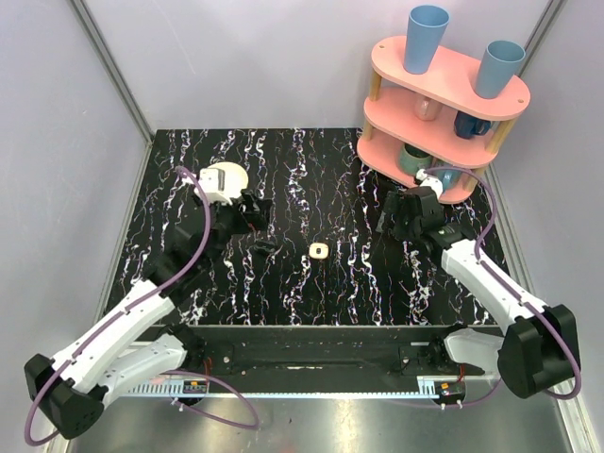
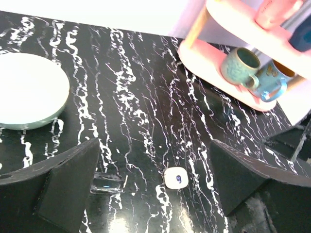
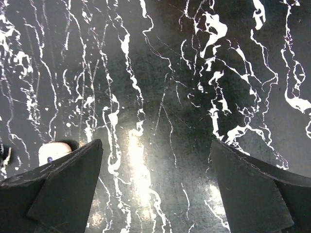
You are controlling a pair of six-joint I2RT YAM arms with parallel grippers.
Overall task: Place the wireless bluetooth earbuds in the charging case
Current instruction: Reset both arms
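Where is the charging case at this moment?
In the top view the charging case sits near the middle of the black marbled table, in the open stretch between the left gripper and the right gripper, touched by neither.

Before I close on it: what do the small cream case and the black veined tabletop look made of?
The small cream rounded-square charging case looks like smooth moulded plastic: even colour, soft edges, faint sheen. Its dark centre is too small to judge. The black white-veined tabletop looks glossy and hard, perhaps marble-print laminate rather than stone; it mirrors lamp glare in the right wrist view.
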